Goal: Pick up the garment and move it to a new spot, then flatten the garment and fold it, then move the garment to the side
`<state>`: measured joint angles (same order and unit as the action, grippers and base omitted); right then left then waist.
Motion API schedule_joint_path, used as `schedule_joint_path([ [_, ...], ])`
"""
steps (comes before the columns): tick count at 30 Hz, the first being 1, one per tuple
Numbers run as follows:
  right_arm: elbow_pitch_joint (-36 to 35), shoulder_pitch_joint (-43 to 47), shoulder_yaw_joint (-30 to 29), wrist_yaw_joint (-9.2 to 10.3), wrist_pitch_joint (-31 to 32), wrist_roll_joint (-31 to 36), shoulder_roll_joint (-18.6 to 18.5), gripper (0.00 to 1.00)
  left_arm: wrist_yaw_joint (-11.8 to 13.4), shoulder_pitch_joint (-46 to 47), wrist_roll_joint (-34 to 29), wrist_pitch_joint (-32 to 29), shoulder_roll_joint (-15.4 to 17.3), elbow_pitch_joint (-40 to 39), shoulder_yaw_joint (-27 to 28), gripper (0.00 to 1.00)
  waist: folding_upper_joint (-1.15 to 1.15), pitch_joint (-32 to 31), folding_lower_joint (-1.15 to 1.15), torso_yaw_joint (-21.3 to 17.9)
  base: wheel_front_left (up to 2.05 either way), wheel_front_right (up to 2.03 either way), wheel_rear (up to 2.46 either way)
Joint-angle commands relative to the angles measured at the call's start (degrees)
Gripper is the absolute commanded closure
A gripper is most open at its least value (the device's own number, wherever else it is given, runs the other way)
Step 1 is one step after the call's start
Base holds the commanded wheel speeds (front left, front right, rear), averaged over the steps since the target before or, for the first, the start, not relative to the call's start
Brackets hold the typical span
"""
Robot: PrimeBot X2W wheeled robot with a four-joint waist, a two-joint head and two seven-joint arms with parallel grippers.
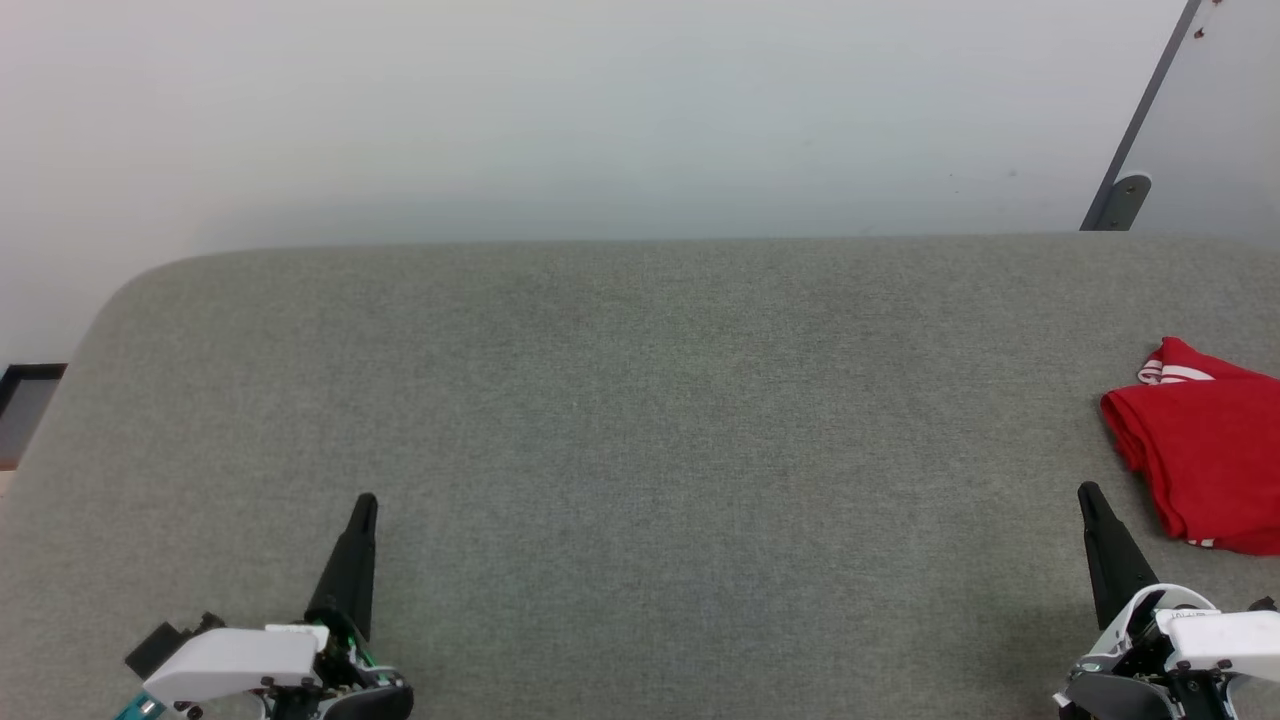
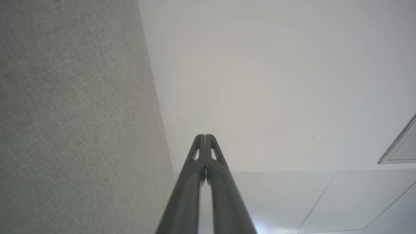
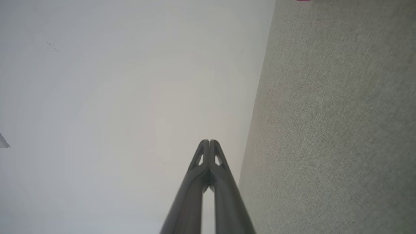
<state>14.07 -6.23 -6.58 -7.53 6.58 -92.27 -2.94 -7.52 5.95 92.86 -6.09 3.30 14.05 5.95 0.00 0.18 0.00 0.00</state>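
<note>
The garment (image 1: 1210,455), bright red with a white striped cuff at its top, lies folded at the right edge of the grey fabric surface (image 1: 640,420), partly cut off by the picture's edge. My right gripper (image 1: 1088,493) is shut and empty at the lower right, a little left of and below the garment, apart from it. At the lower left my left gripper (image 1: 367,502) is also shut with nothing in it, far from the garment. In the wrist views each pair of fingertips meets: left gripper (image 2: 204,136), right gripper (image 3: 209,141). A sliver of red garment (image 3: 304,0) shows at the top edge.
A pale wall (image 1: 600,110) rises behind the surface's far edge. A grey slanted bar with a bracket (image 1: 1125,195) stands at the back right. The surface's rounded corner (image 1: 130,285) is at the far left, with a dark object (image 1: 25,385) beyond it.
</note>
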Motion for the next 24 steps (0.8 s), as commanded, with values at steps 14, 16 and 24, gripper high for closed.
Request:
schedule_joint_path([
  [14,0.0,-0.1,0.1,0.08,0.1,-0.3,0.2,1.0,0.1,0.6,-0.2,-0.4,-0.2,0.1,0.3,1.0,0.0,0.0,0.0,0.0,0.0,0.0,0.0],
  [16,0.0,-0.1,0.1,0.08,0.1,-0.3,0.2,1.0,0.1,0.6,-0.2,-0.4,-0.2,0.1,0.3,1.0,0.0,0.0,0.0,0.0,0.0,0.0,0.0],
  [24,0.0,-0.1,0.1,0.08,0.1,-0.3,0.2,1.0,0.1,0.6,-0.2,-0.3,-0.2,0.1,0.3,1.0,0.0,0.0,0.0,0.0,0.0,0.0,0.0],
])
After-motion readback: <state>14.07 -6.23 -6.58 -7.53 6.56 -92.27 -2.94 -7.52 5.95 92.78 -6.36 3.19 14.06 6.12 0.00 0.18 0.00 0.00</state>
